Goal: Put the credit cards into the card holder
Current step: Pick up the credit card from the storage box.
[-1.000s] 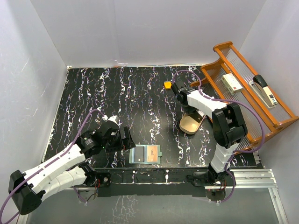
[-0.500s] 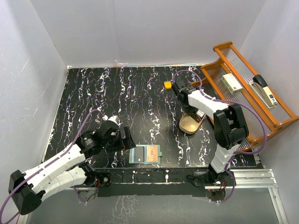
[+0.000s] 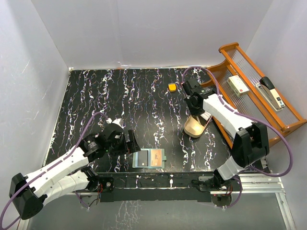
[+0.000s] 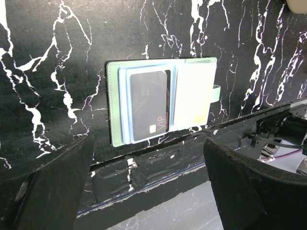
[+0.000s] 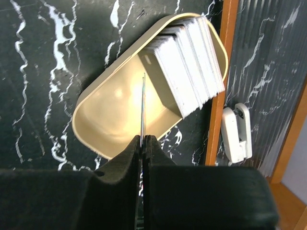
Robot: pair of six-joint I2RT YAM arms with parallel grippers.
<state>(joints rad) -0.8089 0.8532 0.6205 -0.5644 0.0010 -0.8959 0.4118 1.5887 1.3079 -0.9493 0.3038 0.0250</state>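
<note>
The card holder [image 3: 149, 158] lies open near the table's front edge, pale green, with a dark credit card [image 4: 149, 103] in its left pocket [image 4: 192, 96]. My left gripper [image 3: 130, 143] hovers just left of it, open and empty [image 4: 147, 143]. A tan oval dish [image 3: 192, 129] holds a leaning stack of credit cards [image 5: 189, 62]. My right gripper [image 3: 195, 111] hangs over the dish [image 5: 105, 124], shut [image 5: 143, 138] on one thin card [image 5: 143, 105] seen edge-on.
A small orange block [image 3: 171, 87] sits behind the dish. A wooden rack [image 3: 254, 96] along the right side carries a stapler [image 3: 271, 93] and a white box [image 3: 238, 85]. Its orange rail [image 5: 220, 86] runs close beside the dish. The front table edge [image 4: 158, 177] is just below the holder.
My right gripper has shut on a single card over the dish, and its arm has swung out to the right. The left arm has barely moved.
</note>
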